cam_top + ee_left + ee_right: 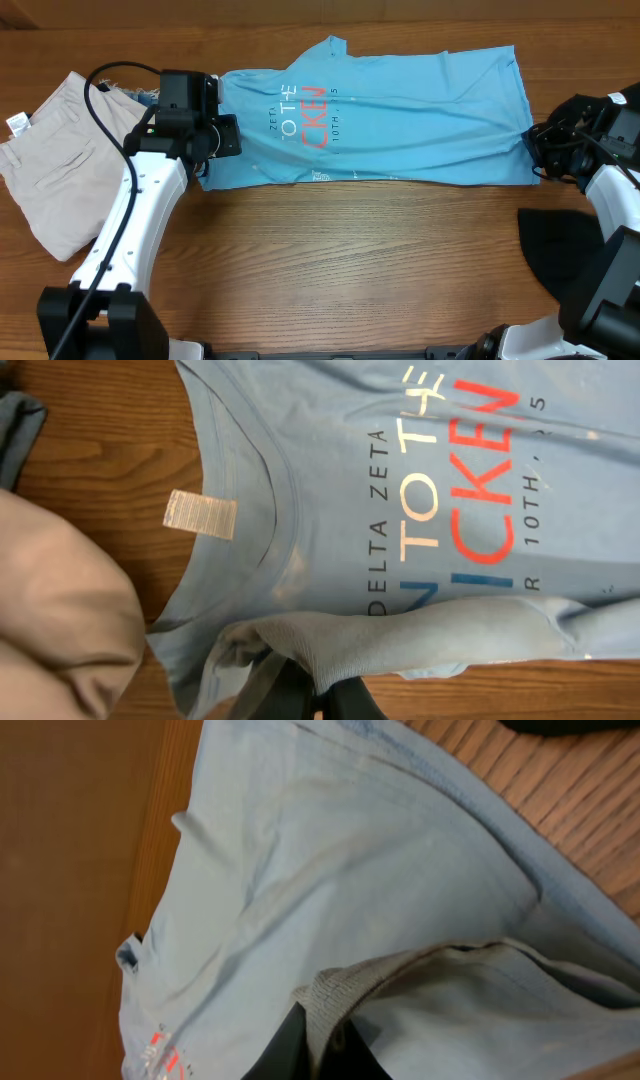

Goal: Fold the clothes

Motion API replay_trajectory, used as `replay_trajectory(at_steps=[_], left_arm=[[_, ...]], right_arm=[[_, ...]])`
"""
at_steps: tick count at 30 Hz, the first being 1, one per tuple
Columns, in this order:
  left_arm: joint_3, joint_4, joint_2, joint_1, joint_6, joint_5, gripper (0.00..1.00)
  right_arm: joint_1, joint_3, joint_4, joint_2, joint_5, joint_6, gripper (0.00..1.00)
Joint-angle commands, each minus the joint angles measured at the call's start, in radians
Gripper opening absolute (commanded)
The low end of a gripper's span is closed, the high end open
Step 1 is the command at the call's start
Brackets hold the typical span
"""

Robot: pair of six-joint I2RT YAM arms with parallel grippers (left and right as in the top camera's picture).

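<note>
From above, the light blue T-shirt [400, 120] lies flat across the far half of the surface [350, 260], with its collar to the left and its hem to the right. The black T-shirt [545, 255] peeks out at the near right. Tan trousers [50, 165] lie at the left.

The left wrist view shows more (you cannot see this from above). A small white neck label [200, 514] sits inside the collar, and a fold of blue cloth is pinched tight in the left tool [312, 695]. The right wrist view shows the hem bunched in the clenched right tool [322, 1045].

The left arm [130, 230] slants from the near left edge up to the collar. The right arm [610, 200] bends in from the near right to the hem.
</note>
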Motion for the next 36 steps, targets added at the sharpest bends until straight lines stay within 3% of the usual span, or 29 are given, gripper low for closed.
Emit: replay_trajectory(at_steps=[1,12,15,16,17,18,19,20,26,28,31,36], left_arm=[[0.019,0.024,0.053,-0.006,0.022,-0.011,0.04],[0.020,0.096,0.130,-0.006,0.022,-0.011,0.05],[0.019,0.101,0.130,-0.006,0.022,-0.011,0.15],[0.020,0.099,0.130,-0.006,0.022,-0.011,0.20],[0.020,0.098,0.130,-0.006,0.021,-0.011,0.31],[0.020,0.098,0.130,-0.005,0.022,-0.011,0.50],[0.022,0.095,0.129,-0.003,0.022,-0.011,0.83],[0.026,0.087,0.127,0.001,0.022,-0.011,0.92],[0.078,-0.031,0.120,0.019,0.078,0.106,0.91],[0.077,-0.076,0.122,0.002,0.142,0.182,0.85],[0.072,-0.143,0.133,-0.040,0.203,0.135,0.73],[0.070,-0.125,0.158,-0.101,0.192,0.073,0.56]], right_arm=[[0.001,0.027,0.035,0.025,0.045,0.012,0.07],[0.006,0.027,0.181,0.085,0.047,0.000,0.12],[0.006,0.027,0.210,0.085,0.043,0.000,0.31],[0.006,0.027,0.212,0.085,0.038,-0.003,0.43],[0.006,0.027,0.213,0.085,0.028,-0.018,0.56],[-0.001,0.027,0.217,0.085,0.011,-0.047,0.67],[-0.011,0.027,0.215,0.085,-0.010,-0.069,0.70],[-0.023,0.027,0.211,0.085,-0.032,-0.079,0.72],[-0.087,0.027,0.094,0.084,-0.247,-0.141,0.73],[-0.081,0.027,0.002,0.083,-0.249,-0.207,0.73],[-0.064,0.027,-0.110,0.083,-0.243,-0.276,0.73],[-0.058,0.029,-0.148,0.083,-0.254,-0.321,0.71]])
